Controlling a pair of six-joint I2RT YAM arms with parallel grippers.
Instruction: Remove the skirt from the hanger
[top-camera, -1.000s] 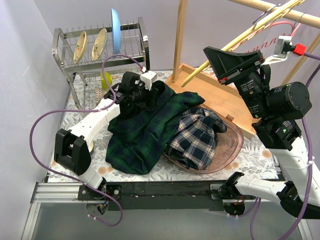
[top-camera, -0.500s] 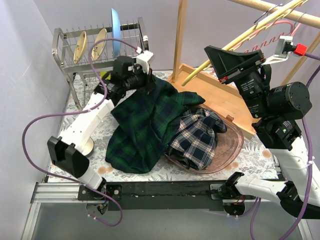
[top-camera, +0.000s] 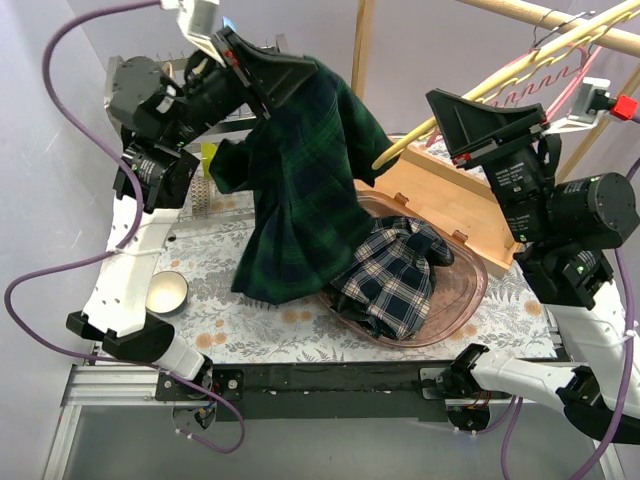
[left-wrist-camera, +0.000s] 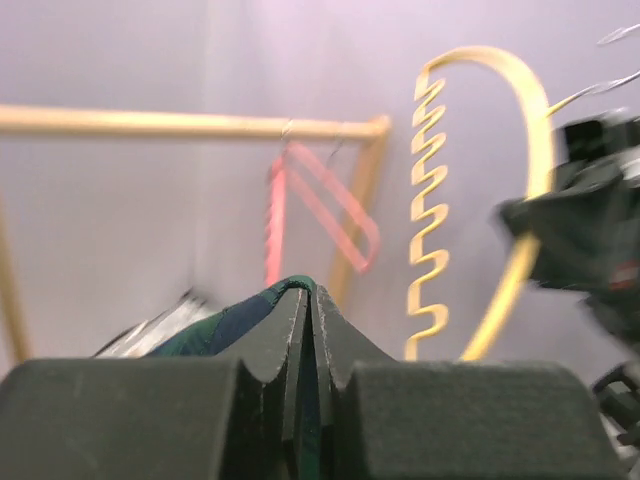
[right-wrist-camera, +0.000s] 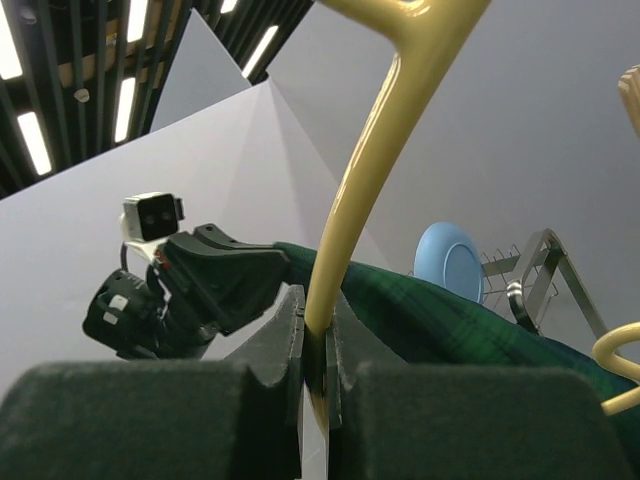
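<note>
The dark green plaid skirt (top-camera: 305, 190) hangs from my left gripper (top-camera: 290, 72), which is shut on its top edge high above the table. Its hem hangs free above the table and the tray's left edge. In the left wrist view the fabric (left-wrist-camera: 225, 325) shows between the closed fingertips of the left gripper (left-wrist-camera: 308, 300). My right gripper (top-camera: 450, 110) is shut on the yellow hanger (top-camera: 500, 65), held up at the right. The hanger's lower end reaches the skirt's right edge. The right wrist view shows the right gripper (right-wrist-camera: 317, 315) clamped on the hanger (right-wrist-camera: 370, 160), with the skirt (right-wrist-camera: 440, 310) behind.
A pink tray (top-camera: 470, 300) holds a blue checked cloth (top-camera: 395, 275). A wooden stand base (top-camera: 450, 205) and rail (top-camera: 560, 20) with a pink hanger (top-camera: 545, 75) are at the back right. A small bowl (top-camera: 166, 293) sits at the left. A blue plate (right-wrist-camera: 447, 260) stands behind.
My left arm has risen high and back, lifting the skirt off the table so it now hangs. The right gripper with the hanger has shifted slightly right.
</note>
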